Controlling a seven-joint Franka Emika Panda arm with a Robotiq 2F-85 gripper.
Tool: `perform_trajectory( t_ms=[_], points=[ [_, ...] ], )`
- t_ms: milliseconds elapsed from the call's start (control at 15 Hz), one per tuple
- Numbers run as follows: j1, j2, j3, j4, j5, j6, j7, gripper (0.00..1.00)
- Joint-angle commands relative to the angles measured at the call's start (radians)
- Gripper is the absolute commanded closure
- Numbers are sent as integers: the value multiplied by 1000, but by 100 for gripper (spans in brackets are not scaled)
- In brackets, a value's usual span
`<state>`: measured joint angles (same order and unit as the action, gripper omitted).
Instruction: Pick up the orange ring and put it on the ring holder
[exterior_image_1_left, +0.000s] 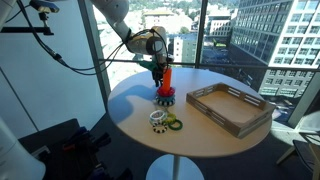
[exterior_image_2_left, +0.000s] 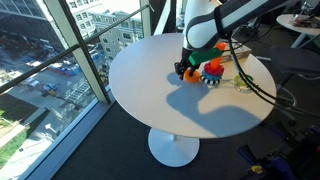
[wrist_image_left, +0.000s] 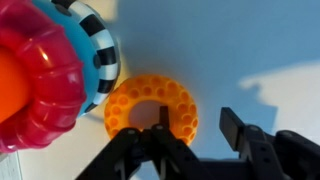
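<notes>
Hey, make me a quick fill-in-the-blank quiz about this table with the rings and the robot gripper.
1. The loose ring at the gripper is coloured ____.
2. The gripper's jaws stand ____.
3. The table has a ____ top.
4. The stack beside the loose ring shows a red ring and a patterned ring with black-and-white ____.

Missing words: orange; open; round; stripes.

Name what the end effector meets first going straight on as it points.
Probably the orange ring, lying on the table straight ahead of the open end effector; depth is unclear.
</notes>
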<state>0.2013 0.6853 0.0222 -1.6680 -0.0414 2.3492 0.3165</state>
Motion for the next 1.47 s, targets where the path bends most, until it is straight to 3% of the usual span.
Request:
perform_trajectory(
  t_ms=[0,200,333,467,1400],
  points=[
    [0,-8,-1,17,18,-29,-1,73],
    [-4,-29,-1,9,21,-25,-3,95],
    [-4,-49,-3,4,21,-27,-2,92],
    [-3,-70,-6,2,18,-29,1,98],
    [7,-229,-8,16,-13,-41,3,94]
  ],
)
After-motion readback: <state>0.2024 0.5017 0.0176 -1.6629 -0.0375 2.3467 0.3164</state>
